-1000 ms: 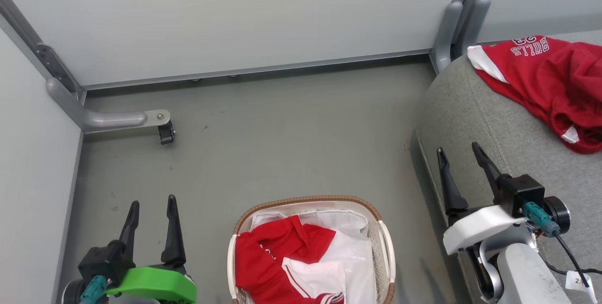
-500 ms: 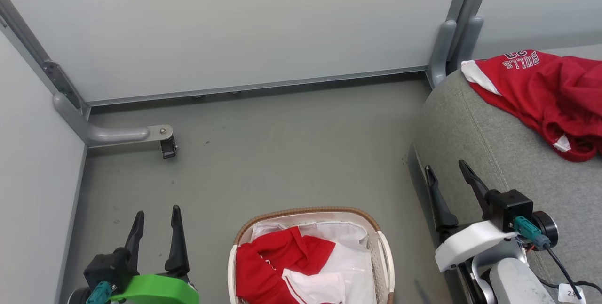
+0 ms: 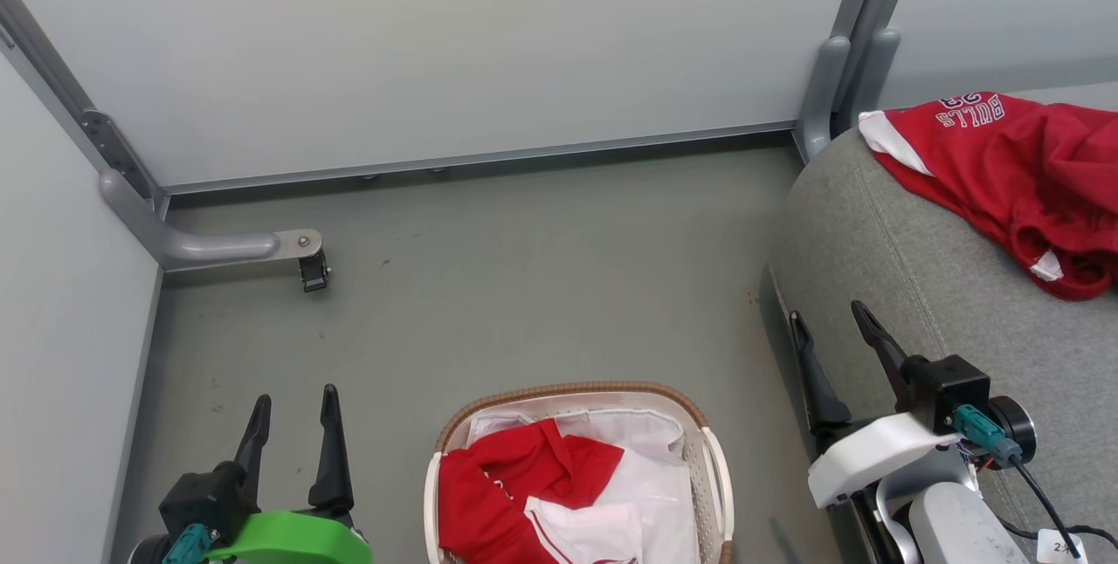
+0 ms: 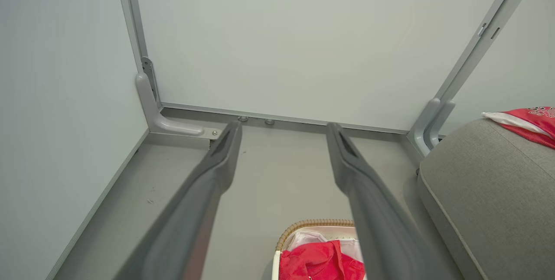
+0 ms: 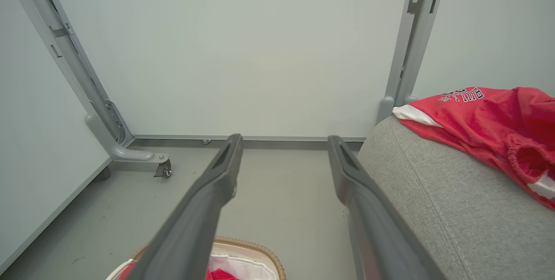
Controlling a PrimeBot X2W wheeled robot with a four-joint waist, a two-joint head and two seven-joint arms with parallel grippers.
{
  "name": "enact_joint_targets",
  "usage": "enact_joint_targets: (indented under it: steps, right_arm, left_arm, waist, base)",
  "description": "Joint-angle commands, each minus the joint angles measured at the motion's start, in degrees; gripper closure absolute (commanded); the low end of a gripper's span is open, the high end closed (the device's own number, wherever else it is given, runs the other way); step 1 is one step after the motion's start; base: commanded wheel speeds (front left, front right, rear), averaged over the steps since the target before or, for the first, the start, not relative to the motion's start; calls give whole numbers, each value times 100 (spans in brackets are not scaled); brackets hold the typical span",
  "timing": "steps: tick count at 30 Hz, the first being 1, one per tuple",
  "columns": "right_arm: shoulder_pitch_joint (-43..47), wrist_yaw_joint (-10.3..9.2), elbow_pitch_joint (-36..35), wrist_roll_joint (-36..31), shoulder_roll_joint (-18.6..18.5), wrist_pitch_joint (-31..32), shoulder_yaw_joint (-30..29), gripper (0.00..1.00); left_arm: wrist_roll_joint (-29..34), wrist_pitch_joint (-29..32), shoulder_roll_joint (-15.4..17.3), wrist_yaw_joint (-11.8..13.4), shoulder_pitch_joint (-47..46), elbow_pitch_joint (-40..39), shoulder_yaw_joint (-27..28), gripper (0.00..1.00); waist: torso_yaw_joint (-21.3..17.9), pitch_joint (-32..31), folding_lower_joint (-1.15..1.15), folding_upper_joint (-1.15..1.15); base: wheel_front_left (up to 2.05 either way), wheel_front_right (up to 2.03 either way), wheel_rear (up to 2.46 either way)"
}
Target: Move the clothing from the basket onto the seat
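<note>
Two grippers spread wide and empty; the clothing (image 3: 507,477) sits in the basket (image 3: 572,389).
We see the left gripper (image 3: 295,398) beside the basket and the right gripper (image 3: 826,312) at the edge of the seat (image 3: 917,267), fingers apart, holding nothing. The clothing lies crumpled on a glossy liner sheet (image 3: 655,437); another red garment (image 3: 1022,154) lies on the seat. We judge the fabric light, soft and limp, so we would pinch a raised red fold, clear of the slippery liner, and expect it to trail.
</note>
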Motion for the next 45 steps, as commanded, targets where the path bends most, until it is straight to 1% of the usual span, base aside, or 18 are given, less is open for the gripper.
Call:
enact_joint_targets:
  steps: [1,8,14,16,19,22,27,30,33,36,40,45]
  right_arm:
    - [3,-8,0,36,-20,-1,-9,0]
    - [-31,-8,-30,-34,-20,-1,-97,0]
    - [-101,-8,-98,-144,-20,-1,-258,0]
    - [-160,-8,-141,-210,-20,-1,-315,0]
    - [-253,-8,-230,-323,-21,-1,-452,0]
    - [-377,-8,-361,-425,-20,-1,-594,0]
    - [-632,-8,-598,-571,-20,-1,-831,0]
    - [-794,-8,-730,-602,-20,-1,-921,0]
    - [-984,-8,-874,-621,-20,-2,-989,0]
    - [-1132,-8,-973,-646,-19,-1,-1039,0]
    - [-1323,-8,-1113,-645,-19,-2,-1030,0]
    - [-1549,-8,-1336,-620,-18,-2,-1065,0]
  left_arm:
    - [27,-3,4,-19,32,0,6,0]
    - [60,-4,4,-31,-45,3,-45,0]
    - [209,-3,4,-73,-249,103,-243,0]
    - [305,-4,5,-104,-356,211,-356,0]
    - [572,-4,3,-151,-607,579,-645,0]
    - [634,-3,9,-177,-955,952,-918,0]
    - [637,-3,9,-212,-1637,1774,-1565,0]
    - [530,-4,9,-217,-2055,2263,-1964,0]
    - [349,-4,9,-219,-2498,2736,-2491,0]
    - [20,37,10,-216,-2836,3173,-3071,0]
    - [-356,140,14,-216,-3217,3561,-3769,0]
    - [-772,284,17,-217,-3586,3715,-4534,0]
  waist:
    - [4,9,0,0]
    - [20,89,0,0]
    - [33,284,0,0]
    - [23,394,0,0]
    - [9,592,0,0]
    - [-6,844,0,0]
    - [-62,1321,0,0]
    - [-125,1610,0,0]
    - [-213,1950,0,0]
    - [-303,2217,0,0]
    - [-456,2580,0,0]
    - [-598,3076,0,0]
  base:
    - [0,0,0]
    - [0,0,0]
    - [0,0,0]
    - [0,0,0]
    - [0,0,0]
    - [0,0,0]
    - [0,0,0]
    - [0,0,0]
    - [0,0,0]
    - [0,0,0]
    - [0,0,0]
    - [0,0,0]
